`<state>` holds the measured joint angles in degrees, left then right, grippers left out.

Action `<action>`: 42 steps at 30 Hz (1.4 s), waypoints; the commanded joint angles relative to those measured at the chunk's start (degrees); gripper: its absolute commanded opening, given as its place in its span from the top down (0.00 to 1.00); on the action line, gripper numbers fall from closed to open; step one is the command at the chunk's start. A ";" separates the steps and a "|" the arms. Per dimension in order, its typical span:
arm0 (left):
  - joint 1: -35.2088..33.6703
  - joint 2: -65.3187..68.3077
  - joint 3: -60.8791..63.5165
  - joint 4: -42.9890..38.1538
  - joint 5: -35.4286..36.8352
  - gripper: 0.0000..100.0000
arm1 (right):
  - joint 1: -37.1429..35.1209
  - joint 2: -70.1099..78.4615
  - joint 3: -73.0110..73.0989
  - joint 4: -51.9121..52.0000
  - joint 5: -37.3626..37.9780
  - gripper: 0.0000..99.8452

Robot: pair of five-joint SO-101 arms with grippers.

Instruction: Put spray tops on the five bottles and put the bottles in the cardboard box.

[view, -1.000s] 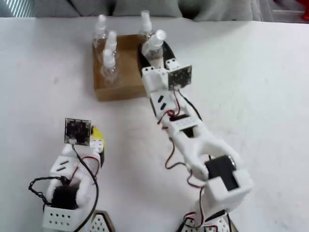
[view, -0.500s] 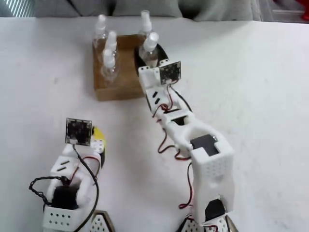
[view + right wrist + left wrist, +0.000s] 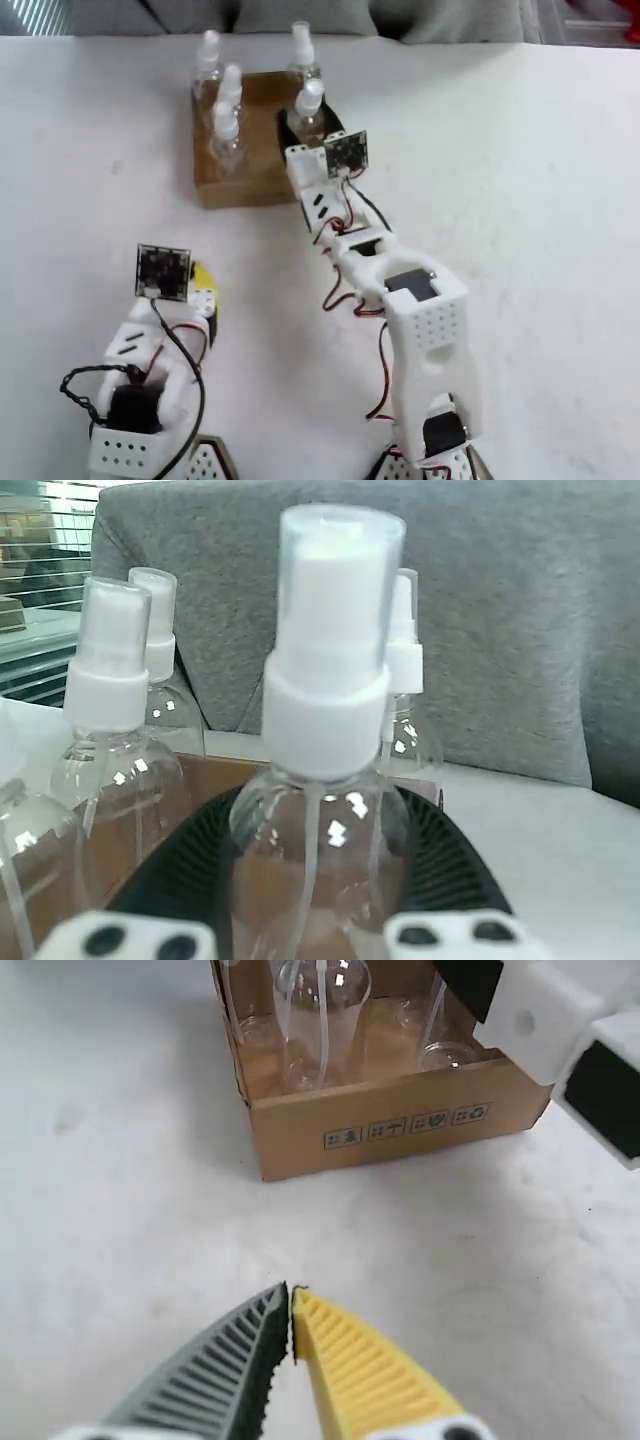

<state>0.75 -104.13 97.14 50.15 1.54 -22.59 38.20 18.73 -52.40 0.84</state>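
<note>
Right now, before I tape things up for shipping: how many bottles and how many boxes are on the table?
Bottles: 5
Box: 1
Total: 6

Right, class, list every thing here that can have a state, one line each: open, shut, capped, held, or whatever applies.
Left pincer, shut, empty.
Right pincer, shut on one bottle.
Held bottle, spray top on, upright, gripped.
Other four bottles, spray tops on, upright.
Cardboard box, open at the top.
</note>
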 commanded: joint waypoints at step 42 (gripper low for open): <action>0.40 -0.31 -0.18 0.18 0.70 0.98 | 0.31 -0.92 -2.73 8.22 5.54 0.98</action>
<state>0.75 -104.13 97.14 50.15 1.54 -22.59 38.11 18.11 -44.66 5.67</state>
